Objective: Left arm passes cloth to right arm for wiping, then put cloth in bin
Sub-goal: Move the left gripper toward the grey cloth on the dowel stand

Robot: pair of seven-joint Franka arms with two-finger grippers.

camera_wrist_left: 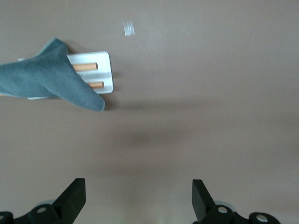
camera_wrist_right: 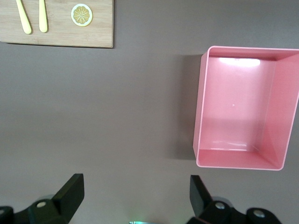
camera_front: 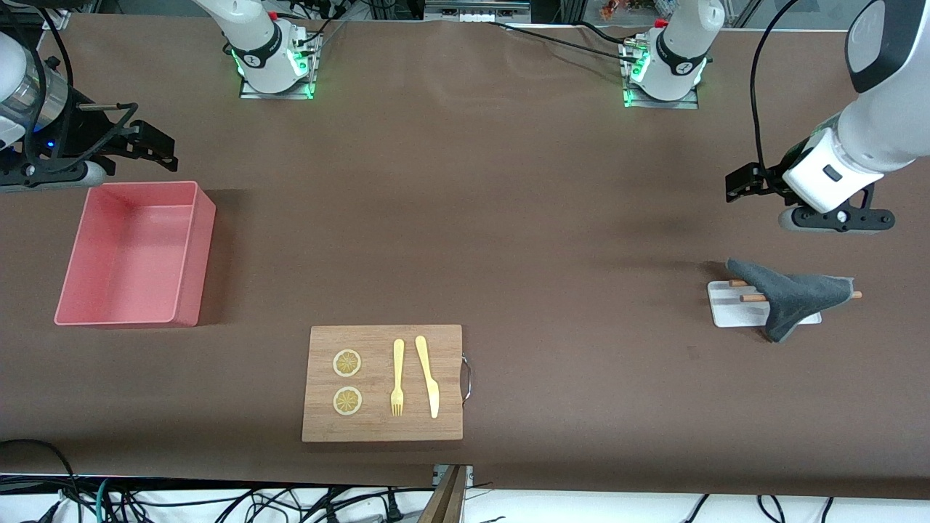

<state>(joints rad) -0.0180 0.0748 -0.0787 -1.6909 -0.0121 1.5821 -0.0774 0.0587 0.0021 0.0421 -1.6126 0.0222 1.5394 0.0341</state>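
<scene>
cloth (camera_wrist_left: 46,79) draped over tray (camera_wrist_left: 105,70) | rods (camera_wrist_left: 86,67) | left claw (camera_wrist_left: 138,198) spread

One cloth (camera_front: 792,298), dark grey, draped over one white tray (camera_front: 726,309). Rods (camera_front: 752,297) on that tray: three wooden ends show, probably a single pair, though the fabric covers most of them. One pink bin (camera_front: 131,254). One wooden cutting board (camera_front: 383,425), carrying two lemon slices (camera_front: 347,363), one yellow fork (camera_front: 397,378) and one yellow knife (camera_front: 428,376). Two robot arms, so two claws: the left claw (camera_front: 742,183) and the right claw (camera_front: 156,149), each with two fingers. One brown tabletop (camera_front: 465,218).
</scene>
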